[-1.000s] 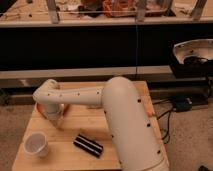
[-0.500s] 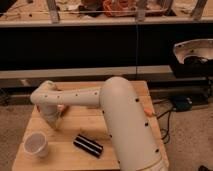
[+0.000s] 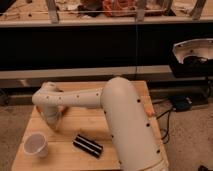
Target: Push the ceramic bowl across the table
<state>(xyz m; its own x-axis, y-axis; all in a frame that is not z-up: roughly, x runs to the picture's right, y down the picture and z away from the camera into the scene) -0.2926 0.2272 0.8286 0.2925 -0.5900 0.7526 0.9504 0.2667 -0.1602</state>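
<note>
My gripper [image 3: 54, 121] hangs at the end of the big white arm [image 3: 120, 120], low over the left part of the light wooden table [image 3: 65, 159]. It is just above and right of the white cup. The ceramic bowl is mostly hidden. Only a small orange sliver [image 3: 148, 109] shows past the arm's right side near the table's right edge, and I cannot tell if that is the bowl.
A small translucent white cup [image 3: 36, 145] stands at the table's front left. A black oblong object [image 3: 88, 145] lies at the front middle. Dark shelving runs along the back. Cables and a dark box [image 3: 181, 103] lie on the floor to the right.
The gripper end has shifted a little to the left and slightly lower. The cup and the black object have not moved.
</note>
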